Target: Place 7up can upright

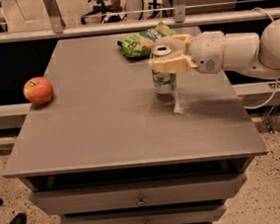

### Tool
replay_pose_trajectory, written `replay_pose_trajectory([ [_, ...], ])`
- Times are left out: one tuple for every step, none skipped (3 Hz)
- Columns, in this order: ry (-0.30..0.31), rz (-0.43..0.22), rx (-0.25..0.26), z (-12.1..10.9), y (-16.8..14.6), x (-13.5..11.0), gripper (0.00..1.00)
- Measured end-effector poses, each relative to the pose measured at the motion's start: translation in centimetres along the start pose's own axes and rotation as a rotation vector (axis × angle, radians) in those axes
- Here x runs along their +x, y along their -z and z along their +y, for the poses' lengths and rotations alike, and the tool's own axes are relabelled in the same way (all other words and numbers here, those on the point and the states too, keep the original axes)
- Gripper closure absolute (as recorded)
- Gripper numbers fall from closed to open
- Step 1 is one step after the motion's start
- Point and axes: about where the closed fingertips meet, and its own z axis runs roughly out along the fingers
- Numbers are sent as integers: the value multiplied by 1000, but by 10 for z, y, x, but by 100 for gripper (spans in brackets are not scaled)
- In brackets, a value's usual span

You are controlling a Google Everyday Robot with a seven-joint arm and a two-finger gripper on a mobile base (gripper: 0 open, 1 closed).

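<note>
The 7up can (163, 80) is silver-white with green lettering. It stands upright right of the middle of the grey table (107, 132), its base at or just above the tabletop. My gripper (168, 54) reaches in from the right and is opening around the can's upper part. One cream finger (169, 66) is in front of the can and the other is behind it. The can's open top shows between them.
A green snack bag (143, 40) lies at the far edge just behind the gripper. A red apple (38, 90) sits near the left edge. My white arm (243, 49) spans the table's right side. Drawers are below the front edge.
</note>
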Motion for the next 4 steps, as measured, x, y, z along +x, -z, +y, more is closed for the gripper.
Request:
replay_pose_trajectory([
  [2,-27,-9,4,1,14,36],
  [7,-43,-13,7,3,20,12],
  [2,-43,-11,10,7,25,0],
  [-5,-16,-7,15,19,25,0],
])
